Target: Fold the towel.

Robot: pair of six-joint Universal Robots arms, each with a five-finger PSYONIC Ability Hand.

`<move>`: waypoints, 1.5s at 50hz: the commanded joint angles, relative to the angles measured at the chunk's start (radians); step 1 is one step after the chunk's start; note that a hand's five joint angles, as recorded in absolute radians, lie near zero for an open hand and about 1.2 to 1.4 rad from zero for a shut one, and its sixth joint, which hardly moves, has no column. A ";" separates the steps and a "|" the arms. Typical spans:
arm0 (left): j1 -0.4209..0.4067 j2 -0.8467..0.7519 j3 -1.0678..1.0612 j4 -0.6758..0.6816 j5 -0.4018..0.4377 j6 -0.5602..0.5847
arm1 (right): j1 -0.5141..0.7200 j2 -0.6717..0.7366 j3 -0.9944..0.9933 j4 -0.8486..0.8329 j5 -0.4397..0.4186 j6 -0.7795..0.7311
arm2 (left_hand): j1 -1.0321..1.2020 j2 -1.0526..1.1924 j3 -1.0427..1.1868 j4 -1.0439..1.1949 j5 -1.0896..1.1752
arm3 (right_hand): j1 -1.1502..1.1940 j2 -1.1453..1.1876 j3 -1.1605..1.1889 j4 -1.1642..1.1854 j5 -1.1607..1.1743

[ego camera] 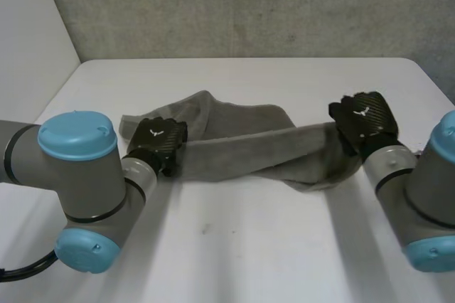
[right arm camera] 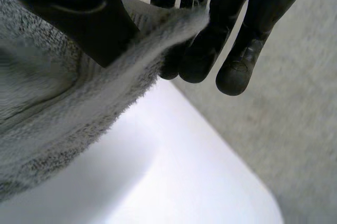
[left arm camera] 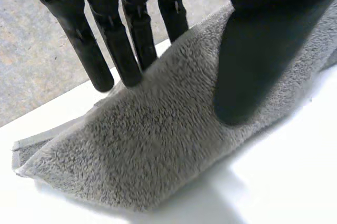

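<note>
A grey towel lies bunched in a long band across the middle of the white table. My left hand sits at the towel's left end. Its fingers are straight behind the towel's edge and its thumb stands apart in front, so the hand is open with that corner lying flat on the table. My right hand holds the towel's right end, a little off the table. There the curled fingers and thumb pinch the towel's edge.
A grey wall rises behind the table's far edge. The table's rounded corner lies just past my right hand, with grey floor beyond it. Bare table stretches in front of the towel, between my two arms.
</note>
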 commanded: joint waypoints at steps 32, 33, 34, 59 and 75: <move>0.301 0.075 -0.039 0.001 0.374 0.016 | -0.184 -0.063 0.092 0.130 -0.188 0.039 | -0.021 -0.020 -0.034 -0.032 -0.030 | 0.073 0.067 0.067 0.060 0.062; 0.307 0.049 -0.018 -0.002 0.387 0.025 | -0.184 -0.065 0.094 0.126 -0.188 0.039 | 0.008 0.009 -0.004 -0.003 0.000 | 0.073 0.067 0.067 0.060 0.062; 0.315 0.028 0.001 -0.003 0.393 0.039 | -0.184 -0.065 0.094 0.124 -0.188 0.039 | 0.028 0.030 0.016 0.018 0.020 | 0.073 0.067 0.067 0.060 0.062; 0.332 -0.170 0.131 0.029 0.394 0.215 | -0.181 -0.056 0.103 0.117 -0.188 0.039 | 0.067 0.068 0.055 0.056 0.059 | 0.073 0.067 0.067 0.060 0.062; 0.332 -0.229 0.171 0.029 0.393 0.217 | -0.180 -0.053 0.110 0.098 -0.188 0.034 | 0.322 0.324 0.310 0.312 0.314 | 0.073 0.067 0.067 0.060 0.062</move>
